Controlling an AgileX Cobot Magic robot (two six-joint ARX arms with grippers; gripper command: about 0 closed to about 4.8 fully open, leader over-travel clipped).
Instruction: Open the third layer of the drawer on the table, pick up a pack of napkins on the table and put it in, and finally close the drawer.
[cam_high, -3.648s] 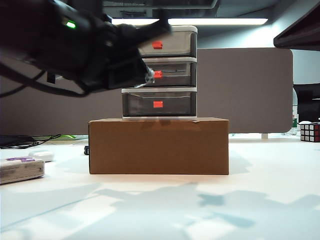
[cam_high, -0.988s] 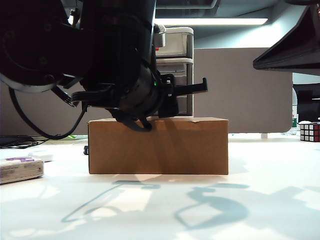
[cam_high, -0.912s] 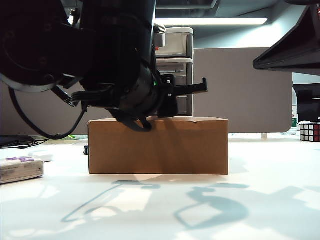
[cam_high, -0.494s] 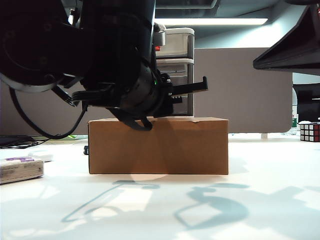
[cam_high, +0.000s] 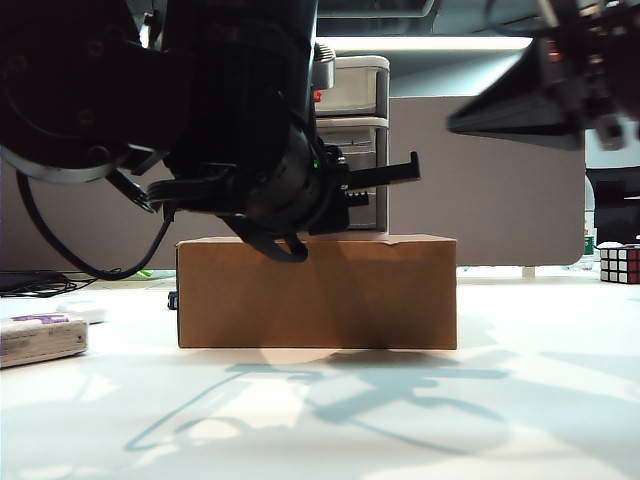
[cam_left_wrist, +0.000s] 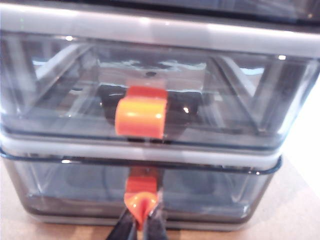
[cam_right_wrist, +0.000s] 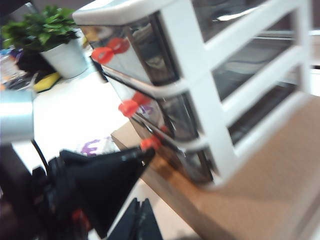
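- We see the drawer (cam_high: 352, 140), a small three-tier unit with a glossy white plastic frame and smoky translucent grey trays, standing on a matte brown cardboard box (cam_high: 317, 292) on the table (cam_high: 500, 400).
- In the exterior view the bulky black left arm (cam_high: 200, 120) covers most of the unit's front; only its right edge shows.
- The left gripper (cam_left_wrist: 141, 227) sits at the third layer (cam_left_wrist: 145, 192), its thin dark fingertips (cam_left_wrist: 122, 231) pinched together on that drawer's red-orange handle (cam_left_wrist: 140, 200). The handle is a small glossy tab, narrowing to a point between the tips.
- The middle drawer's handle (cam_left_wrist: 140, 116) is a rounded, smooth orange tab, free of the gripper.
- The third layer looks flush with the frame.
- The pack of napkins (cam_high: 42, 338) lies flat on the table at the far left, soft and rectangular, white with purple print, well apart from the box.
- The right gripper (cam_right_wrist: 140, 222) hangs to the right of the unit, above the box; its view is blurred, the dark tips seem to lie close together, and we cannot tell its state for sure.
- A colour cube (cam_high: 620, 264) sits at the far right.
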